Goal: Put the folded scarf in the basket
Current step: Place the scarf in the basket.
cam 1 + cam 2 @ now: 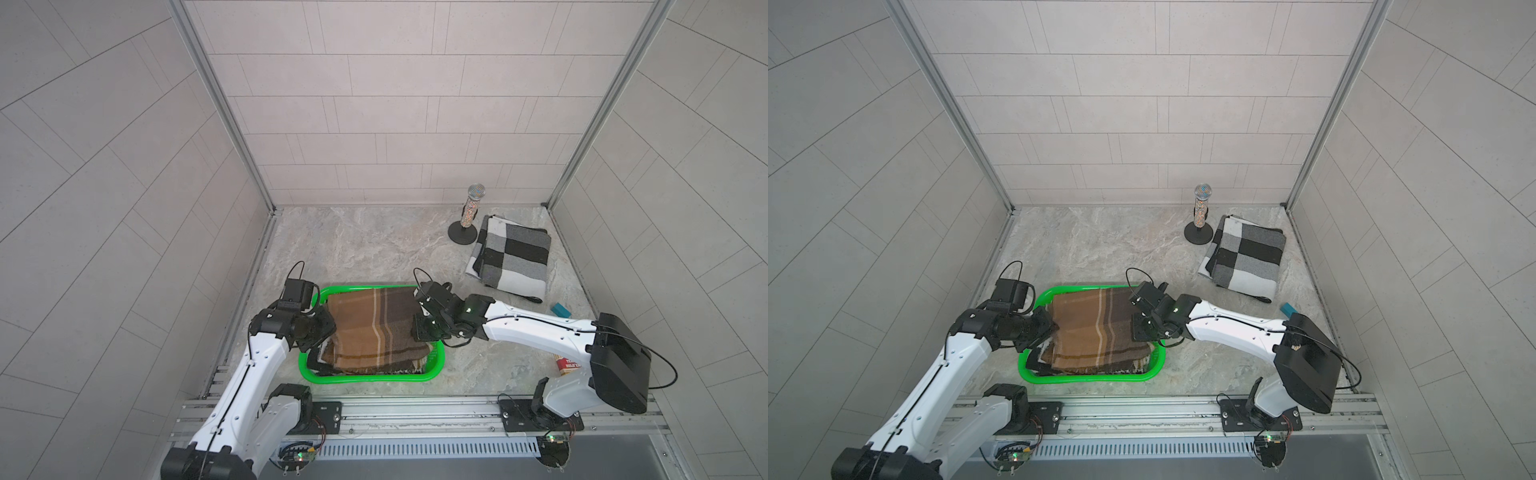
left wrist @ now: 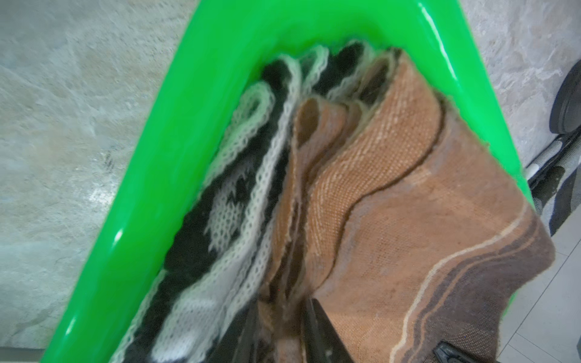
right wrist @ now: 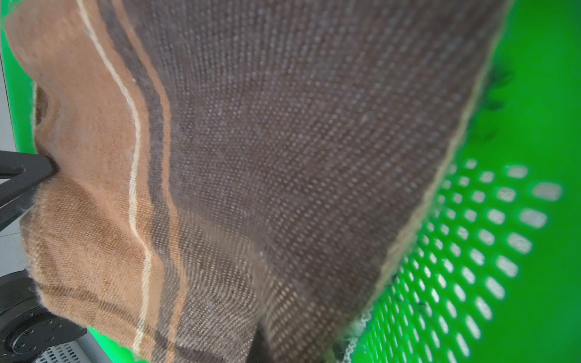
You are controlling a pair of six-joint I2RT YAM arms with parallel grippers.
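The basket (image 1: 370, 377) sits low in both top views, left of centre, near the rail. It holds a black-and-white knit (image 2: 226, 220) underneath and the brown striped scarf (image 1: 374, 328) folded on top; the scarf fills most of the basket and its upper right corner rises above the rim. The left gripper (image 1: 322, 332) is at the scarf's left edge; in the left wrist view its dark fingers (image 2: 327, 333) are slightly apart around the scarf's folded layers. The right gripper (image 1: 419, 328) is at the scarf's right edge, jaws shut on the scarf, which covers most of the right wrist view beside the perforated basket wall (image 3: 478, 251). Farther back, upper right of the table, lies a checked cloth (image 1: 509, 257), with a glittery microphone (image 1: 471, 208) just beside it.
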